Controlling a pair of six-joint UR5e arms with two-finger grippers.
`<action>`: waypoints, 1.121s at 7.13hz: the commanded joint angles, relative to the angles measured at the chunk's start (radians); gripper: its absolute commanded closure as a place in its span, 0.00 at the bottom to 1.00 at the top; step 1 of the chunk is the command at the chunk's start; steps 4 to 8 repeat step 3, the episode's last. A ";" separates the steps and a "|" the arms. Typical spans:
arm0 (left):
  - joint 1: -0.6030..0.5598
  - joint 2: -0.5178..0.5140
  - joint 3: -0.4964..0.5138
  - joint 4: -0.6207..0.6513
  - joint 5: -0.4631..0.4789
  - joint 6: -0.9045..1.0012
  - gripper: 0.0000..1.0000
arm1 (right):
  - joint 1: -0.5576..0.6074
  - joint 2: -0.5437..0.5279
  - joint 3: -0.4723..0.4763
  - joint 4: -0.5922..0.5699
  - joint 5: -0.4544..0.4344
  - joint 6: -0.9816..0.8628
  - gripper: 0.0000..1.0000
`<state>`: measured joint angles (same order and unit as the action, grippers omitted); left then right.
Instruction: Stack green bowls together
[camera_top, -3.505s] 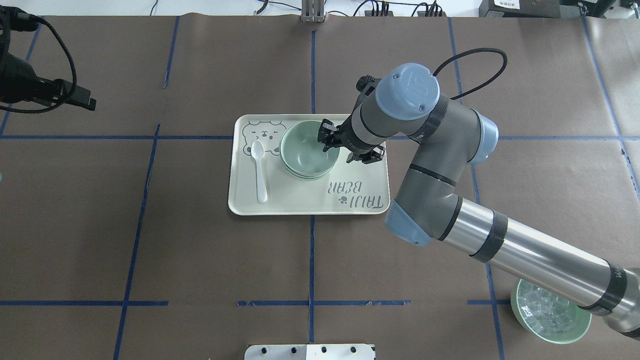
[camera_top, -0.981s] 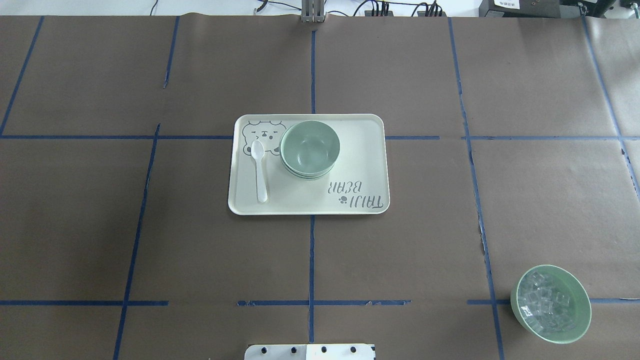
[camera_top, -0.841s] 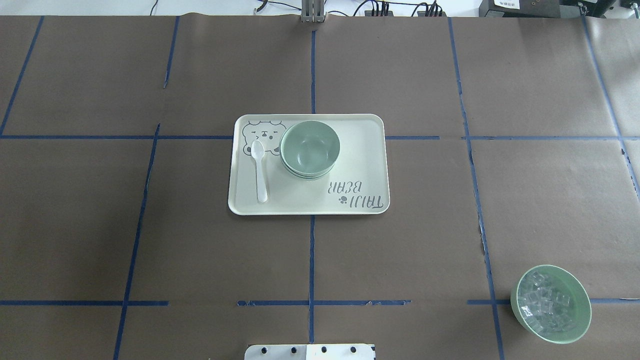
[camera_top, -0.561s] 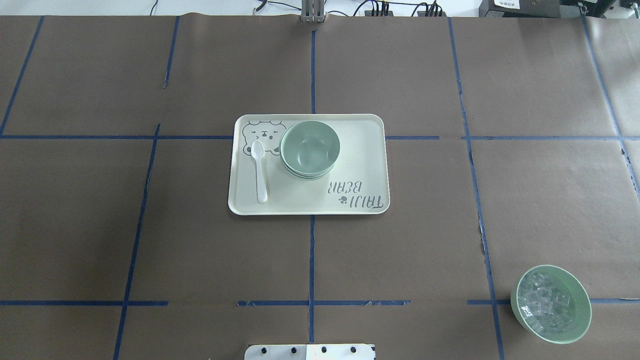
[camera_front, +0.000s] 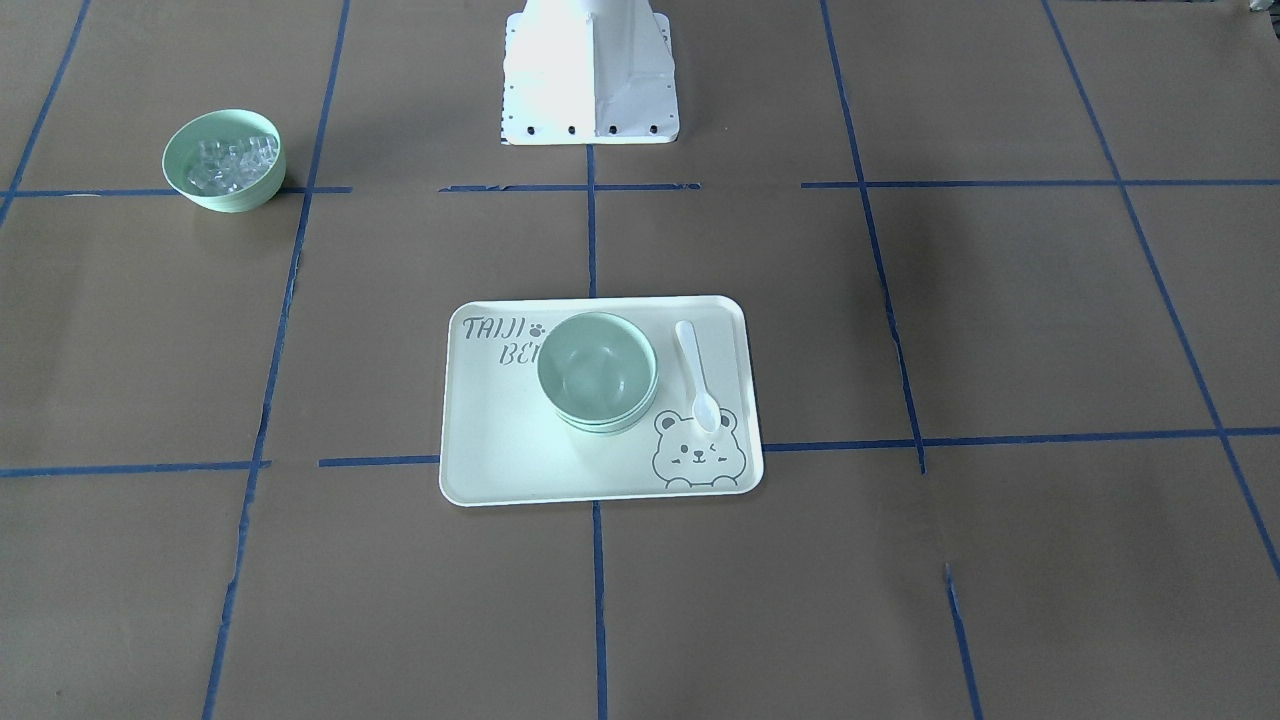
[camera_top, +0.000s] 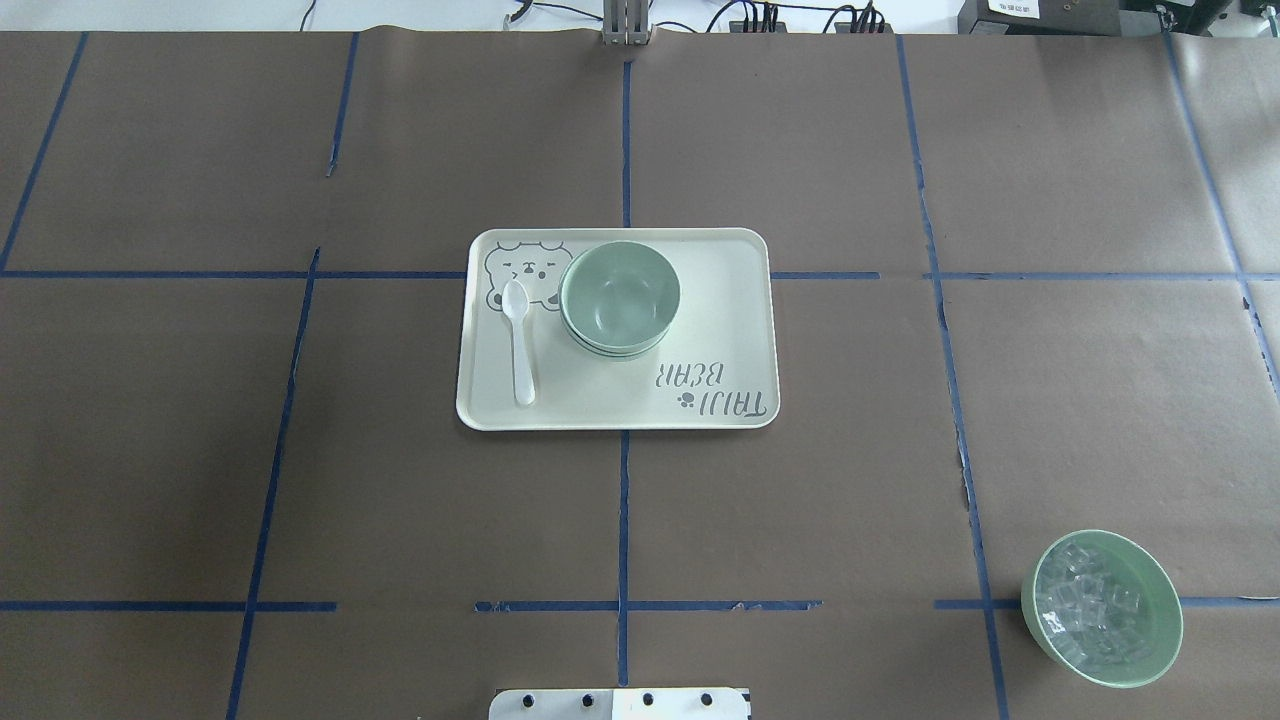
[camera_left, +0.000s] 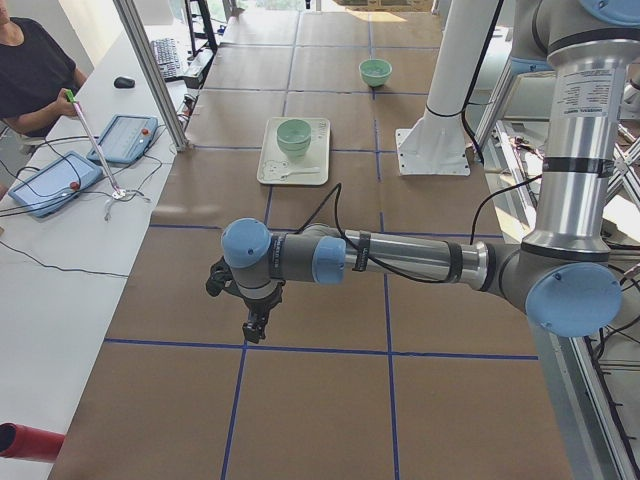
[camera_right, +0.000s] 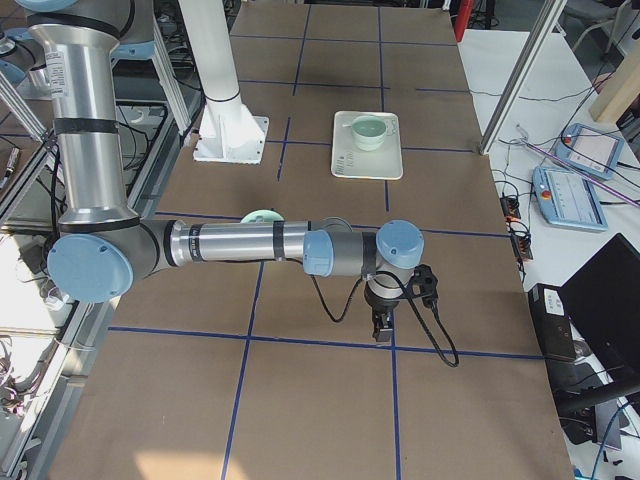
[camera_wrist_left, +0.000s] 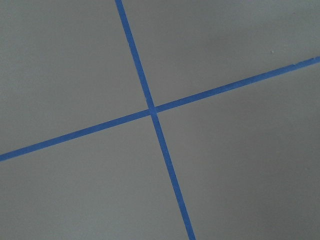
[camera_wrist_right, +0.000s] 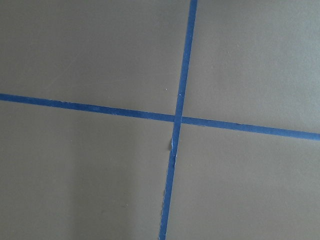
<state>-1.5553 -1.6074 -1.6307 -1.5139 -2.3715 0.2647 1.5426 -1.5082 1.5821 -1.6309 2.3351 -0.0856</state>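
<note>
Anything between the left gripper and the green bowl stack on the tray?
Only the white spoon, flat on the tray just left of the green bowls. Nothing else visible between them and the left gripper.

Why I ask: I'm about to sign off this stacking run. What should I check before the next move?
1. Nested in one stack: ok. The green bowls sit one inside another, with lower rims showing under the top bowl.
2. Stack upright on the tray: ok.
3. Spoon apart from the stack: ok. It lies beside the stack on the tray.
4. Ice-cube bowl left out of the stack: ok. It stands on the table, far from the tray.
5. Arms clear of the tray: ok. The left gripper and right gripper hang over bare table at its ends.
6. Each gripper open: cannot tell.
</note>
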 joint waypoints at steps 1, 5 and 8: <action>0.001 -0.006 0.008 0.003 0.001 -0.001 0.00 | -0.007 -0.003 -0.002 0.002 0.000 -0.005 0.00; 0.003 -0.017 0.014 0.006 0.001 0.002 0.00 | -0.015 -0.003 -0.002 0.005 0.000 0.003 0.00; 0.003 -0.017 0.014 0.006 0.001 0.002 0.00 | -0.015 -0.003 -0.002 0.005 0.000 0.003 0.00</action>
